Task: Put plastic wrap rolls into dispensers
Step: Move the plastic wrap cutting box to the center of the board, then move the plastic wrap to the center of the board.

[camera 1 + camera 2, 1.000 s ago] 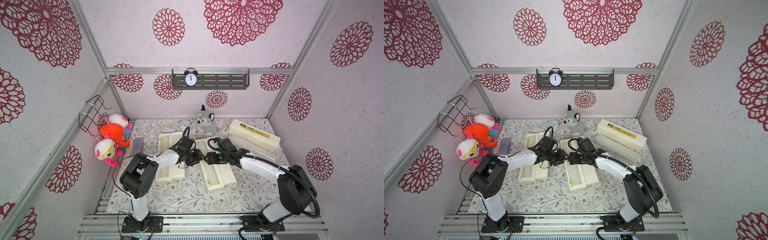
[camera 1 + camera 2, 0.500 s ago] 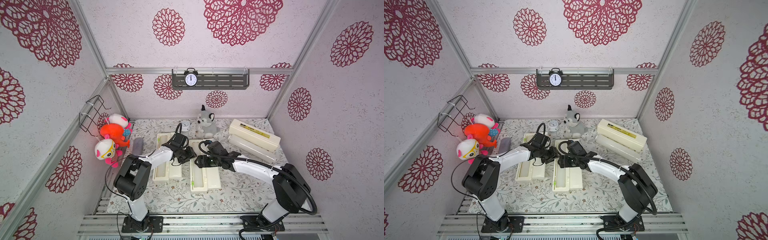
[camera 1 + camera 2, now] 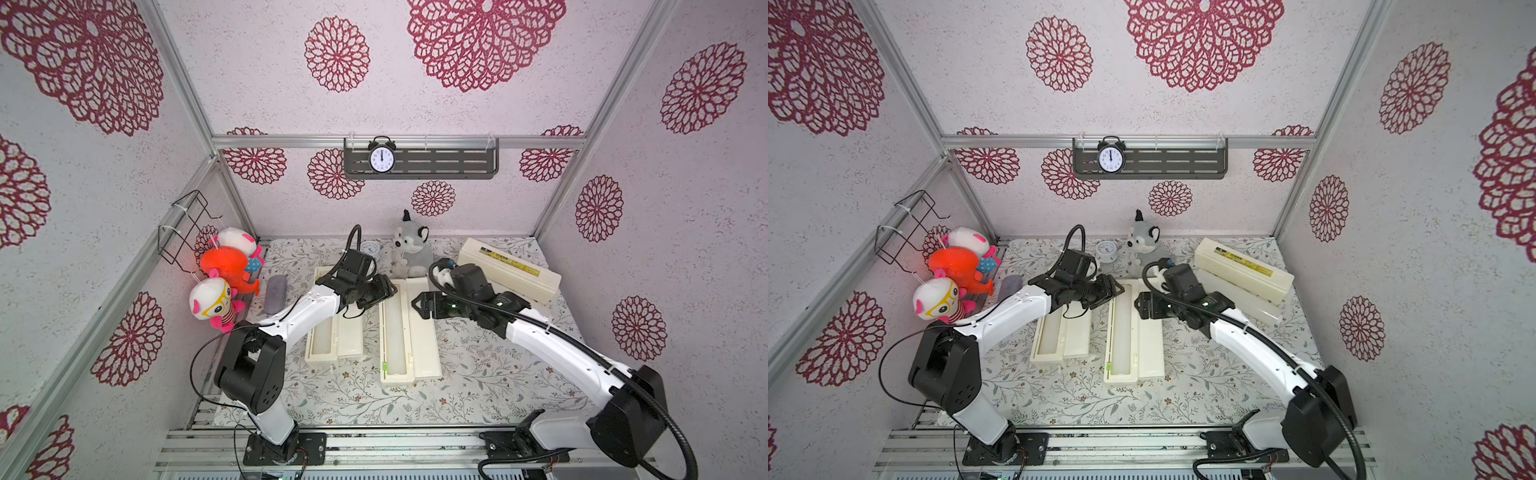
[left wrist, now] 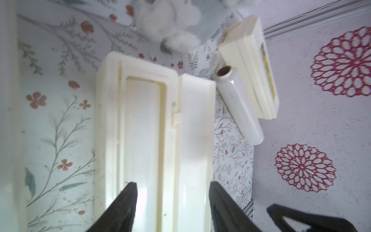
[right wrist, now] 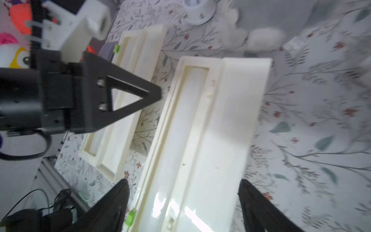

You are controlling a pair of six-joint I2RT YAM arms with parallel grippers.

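The left claw (image 3: 383, 291) and right claw (image 3: 419, 305) hang open and empty over the far end of the middle dispenser (image 3: 422, 345). Its lid lies open, and a roll (image 5: 184, 136) seems seated inside. Gripping the loose roll looks like the next move. That roll (image 4: 239, 106) waits on the counter (image 3: 478, 365) beside the closed dispenser (image 3: 511, 270).

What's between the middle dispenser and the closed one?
A loose roll, lying alongside the closed dispenser; bare mat separates it from the middle dispenser. Left wrist view shows it.

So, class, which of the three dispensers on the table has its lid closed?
The far-right dispenser, with its yellow-green label facing up. The middle dispenser and left dispenser lie opened flat, insides showing.
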